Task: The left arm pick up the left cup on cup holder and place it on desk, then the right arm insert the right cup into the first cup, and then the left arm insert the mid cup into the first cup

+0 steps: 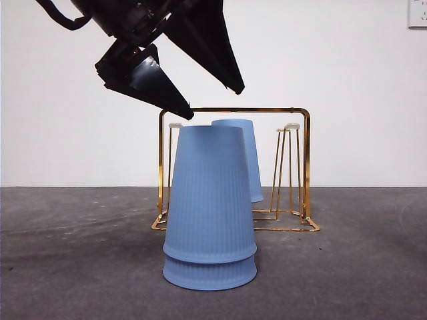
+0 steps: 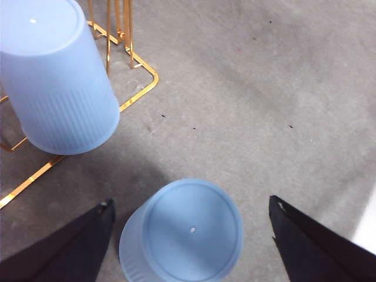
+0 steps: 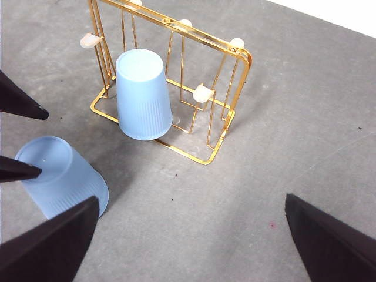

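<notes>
Two blue cups are stacked upside down (image 1: 209,207) on the dark grey desk (image 1: 360,267), in front of the gold wire cup holder (image 1: 305,160). A third blue cup (image 1: 245,137) sits upside down on a middle peg of the holder. My left gripper (image 1: 215,102) is open and empty, just above the stack (image 2: 188,229), with a jaw on each side and neither touching it. The mid cup (image 2: 56,76) is beyond it. My right gripper (image 3: 191,200) is open and empty, high over the desk, looking down on the holder (image 3: 229,111), the mid cup (image 3: 141,97) and the stack (image 3: 59,179).
The holder's other white-tipped pegs (image 3: 202,93) are bare. A white wall with a socket plate (image 1: 417,13) stands behind the desk. Bare desk lies to the left and right of the stack.
</notes>
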`<state>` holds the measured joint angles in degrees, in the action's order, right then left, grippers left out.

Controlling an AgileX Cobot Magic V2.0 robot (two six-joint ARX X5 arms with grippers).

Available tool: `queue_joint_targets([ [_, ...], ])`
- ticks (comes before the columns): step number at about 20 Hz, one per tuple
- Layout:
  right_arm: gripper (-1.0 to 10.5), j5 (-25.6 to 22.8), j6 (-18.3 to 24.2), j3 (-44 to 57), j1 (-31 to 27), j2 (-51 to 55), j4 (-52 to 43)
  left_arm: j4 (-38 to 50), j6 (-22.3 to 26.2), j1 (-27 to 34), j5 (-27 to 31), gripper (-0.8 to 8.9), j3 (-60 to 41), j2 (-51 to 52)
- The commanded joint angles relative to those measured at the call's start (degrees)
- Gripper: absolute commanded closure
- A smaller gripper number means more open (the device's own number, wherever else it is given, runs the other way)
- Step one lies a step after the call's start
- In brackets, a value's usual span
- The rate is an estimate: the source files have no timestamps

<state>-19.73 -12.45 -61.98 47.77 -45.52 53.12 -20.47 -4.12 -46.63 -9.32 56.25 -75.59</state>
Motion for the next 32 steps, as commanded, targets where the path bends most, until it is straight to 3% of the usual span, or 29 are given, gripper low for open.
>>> queue_joint_targets([
  [1,4.5,0.1,-0.4,-0.7,0.4,-0.4,-0.6,0.5,-1.0,-0.7,-0.1,3.76,1.4,-0.6],
  [6,4.5,3.8,-0.9,-0.7,0.4,-1.8,-3.5,0.2,-1.5,-0.5,1.4,3.78,1.4,5.6],
  [9,4.5,8.5,-0.9,-0.7,0.4,-4.7,-10.9,-4.2,-1.5,0.2,11.5,3.78,1.4,14.3],
  [12,4.5,10.6,-0.6,-0.7,0.0,-9.3,-16.6,-11.0,-1.3,1.2,16.5,3.78,1.4,22.2],
  [17,4.5,17.2,-0.9,-1.6,-3.9,-19.9,-24.9,-17.7,-3.1,1.3,17.3,3.80,1.4,31.1],
  [20,4.5,22.4,-0.9,-6.9,-8.2,-27.7,-22.6,-19.9,-4.5,1.3,17.3,3.80,1.4,34.2],
  [25,4.5,25.9,2.6,-21.3,-12.5,-39.9,-12.7,-21.7,-5.7,1.3,17.3,3.80,1.4,36.8],
  [32,4.5,25.9,9.2,-33.5,-12.7,-52.5,-5.7,-22.0,-6.1,1.3,17.3,3.80,1.4,37.0],
])
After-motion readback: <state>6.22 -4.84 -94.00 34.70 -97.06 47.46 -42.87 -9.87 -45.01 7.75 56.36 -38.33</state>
